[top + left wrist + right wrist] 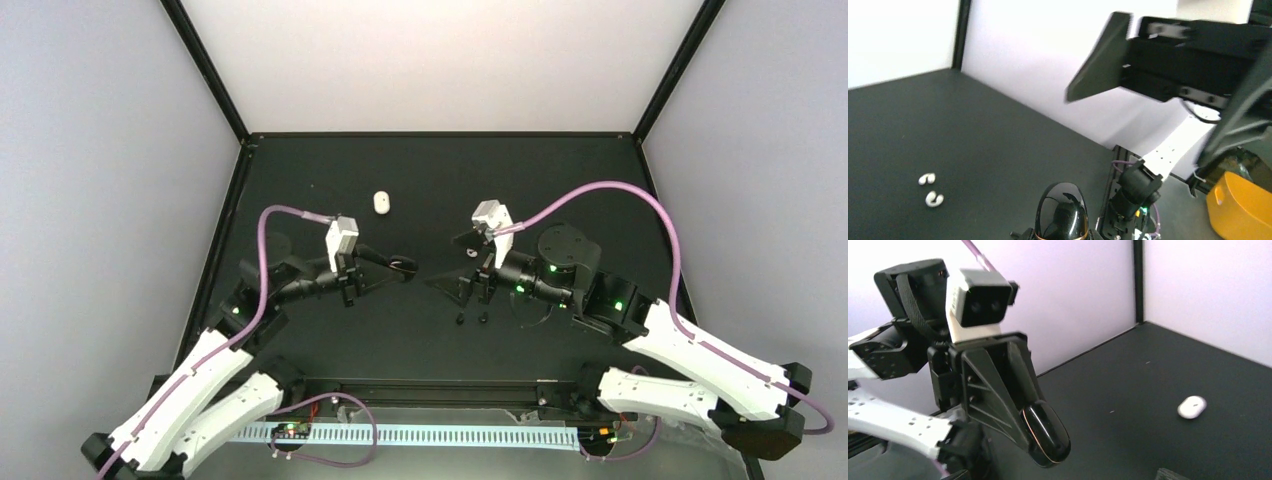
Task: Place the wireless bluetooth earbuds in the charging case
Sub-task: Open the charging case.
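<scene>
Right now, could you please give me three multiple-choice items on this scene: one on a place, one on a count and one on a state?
1. Where is the white case? A on the far half of the table; B at its near edge; C in a pincer.
2. How many white earbuds show in the left wrist view? A one; B two; C four.
3. How is the right pincer? A open; B shut on a case; C shut on an earbud.
A: it lies alone, far back. B: a pair lies side by side. A: its fingers stand wide apart.
</scene>
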`<state>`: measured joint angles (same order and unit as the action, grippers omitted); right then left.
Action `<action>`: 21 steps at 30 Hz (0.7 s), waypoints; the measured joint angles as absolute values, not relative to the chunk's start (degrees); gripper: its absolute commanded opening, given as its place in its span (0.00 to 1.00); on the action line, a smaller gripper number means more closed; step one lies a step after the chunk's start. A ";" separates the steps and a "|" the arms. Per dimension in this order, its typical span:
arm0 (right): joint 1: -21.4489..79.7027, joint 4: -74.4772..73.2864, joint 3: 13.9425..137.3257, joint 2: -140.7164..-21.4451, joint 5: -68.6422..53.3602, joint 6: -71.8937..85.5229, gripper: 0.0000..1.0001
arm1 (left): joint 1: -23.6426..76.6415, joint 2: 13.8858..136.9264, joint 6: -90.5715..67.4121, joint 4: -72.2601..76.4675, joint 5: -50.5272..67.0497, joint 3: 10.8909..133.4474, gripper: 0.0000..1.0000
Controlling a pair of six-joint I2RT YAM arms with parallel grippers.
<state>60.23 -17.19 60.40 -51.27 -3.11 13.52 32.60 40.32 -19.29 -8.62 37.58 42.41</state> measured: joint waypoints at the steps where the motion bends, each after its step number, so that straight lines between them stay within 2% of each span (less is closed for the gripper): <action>1: 60.23 -17.21 60.34 -51.64 -4.58 13.91 0.96 | 32.60 39.05 -18.35 -8.10 38.54 42.09 0.02; 10: 60.23 -13.63 56.10 -49.98 -13.34 18.02 0.94 | 32.62 29.54 -14.76 6.00 46.54 31.55 0.02; 15: 60.23 -13.30 56.25 -49.95 -15.57 16.56 0.89 | 32.62 29.78 -14.72 10.04 49.58 31.09 0.02; 21: 60.34 -14.63 58.30 -53.71 -17.91 14.81 0.87 | 32.62 33.56 -16.69 13.89 54.89 31.75 0.02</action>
